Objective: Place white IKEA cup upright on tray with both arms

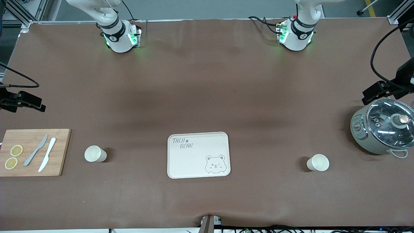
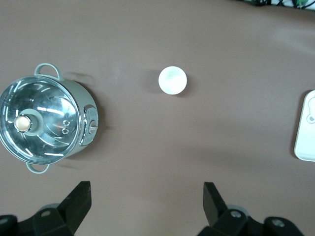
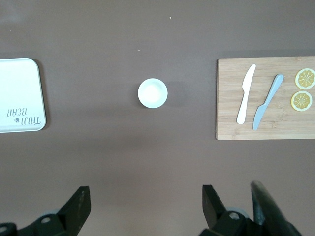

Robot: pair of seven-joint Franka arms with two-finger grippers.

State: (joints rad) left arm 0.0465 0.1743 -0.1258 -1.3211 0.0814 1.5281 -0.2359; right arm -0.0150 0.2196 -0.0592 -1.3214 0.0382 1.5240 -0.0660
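Tray: we saw the cream TAIJI BEAR tray (image 1: 198, 154) lying flat in the middle of the table, toward the front camera, with nothing on it.

Cups: two white cups stood upright, mouths up, well apart from the tray on either end; one cup (image 1: 95, 153) sat between the tray and the cutting board (image 1: 34, 152), the other cup (image 1: 318, 162) between the tray and the electric pot (image 1: 383, 129).

Left gripper: the left gripper (image 2: 146, 201) hung high over the bare table beside the pot's end, its fingers spread wide and holding nothing; its wrist view looked straight down on the nearby cup (image 2: 172, 79).

Right gripper: the right gripper (image 3: 146, 202) hovered high over the table toward the cutting board's end, jaws wide and empty, with its cup (image 3: 152, 92) below in its wrist view.

Progress: we judged that neither cup had been grasped yet.

Risk, tipping: a finger coming down onto a rim instead of straddling the wall could knock the light cup over, and it would likely roll.

Risk, slip: the cups looked smooth and tapered, so a loose pinch could let one slide out mid-carry.

Risk, neighbours: the left arm's descent could clip the pot's glass lid (image 1: 390, 121); the right arm's could disturb the knives (image 1: 42, 154) and the lemon slices (image 1: 13, 156) on the board.

Risk, collision: we thought both arms converging on the one tray at once could meet over it.

Risk, placement: a release on the tray's raised rim would leave a cup tilted.
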